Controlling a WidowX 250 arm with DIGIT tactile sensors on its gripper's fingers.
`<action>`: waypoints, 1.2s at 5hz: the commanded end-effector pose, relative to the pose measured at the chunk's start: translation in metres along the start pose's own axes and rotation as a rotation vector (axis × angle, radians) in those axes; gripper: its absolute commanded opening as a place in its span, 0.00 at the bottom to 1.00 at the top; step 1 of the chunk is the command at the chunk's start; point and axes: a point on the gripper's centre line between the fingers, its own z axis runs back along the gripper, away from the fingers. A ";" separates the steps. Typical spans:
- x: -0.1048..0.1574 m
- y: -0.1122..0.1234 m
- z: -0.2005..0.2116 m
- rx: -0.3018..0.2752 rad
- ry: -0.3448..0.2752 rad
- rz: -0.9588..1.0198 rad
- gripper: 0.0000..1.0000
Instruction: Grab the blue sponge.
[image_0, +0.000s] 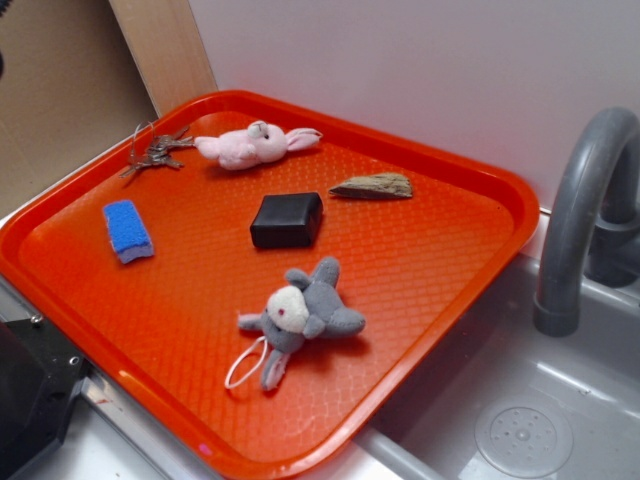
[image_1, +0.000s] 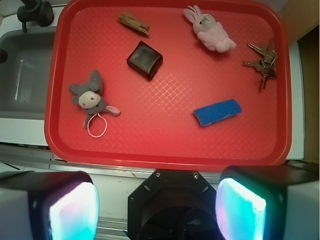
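We look down through the wrist view at a red tray (image_1: 165, 150) with our hand (image_1: 157, 207) at the bottom edge of the picture, its two pads (image_1: 74, 212) standing wide apart with nothing between them. The hand hangs high above the tray's near rim, well apart from everything on it.

The blue sponge (image_1: 217, 112) lies flat on the tray at about 1 o'clock from the hand, its long side tilted slightly. In the exterior view the sponge (image_0: 127, 230) sits near the tray's left rim (image_0: 30, 262), showing a paler bottom layer along its near edge.

From the sponge in the wrist view, a black block (image_1: 144, 59) lies at about 10 o'clock, well apart. A bunch of keys (image_1: 262, 64) rests at about 1 o'clock, and a pink plush rabbit (image_1: 210, 31) at about 12 o'clock. A grey plush mouse (image_1: 91, 97) with a white loop lies at 9 o'clock, far across the tray. A sliver of wood (image_1: 133, 23) lies beyond the block. A grey sink (image_1: 22, 80) with a tap (image_0: 585, 215) adjoins the tray.
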 end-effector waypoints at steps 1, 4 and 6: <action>0.000 0.000 0.000 0.000 0.000 0.000 1.00; 0.049 0.039 -0.021 0.087 -0.140 0.485 1.00; 0.052 0.083 -0.069 0.207 -0.211 0.818 1.00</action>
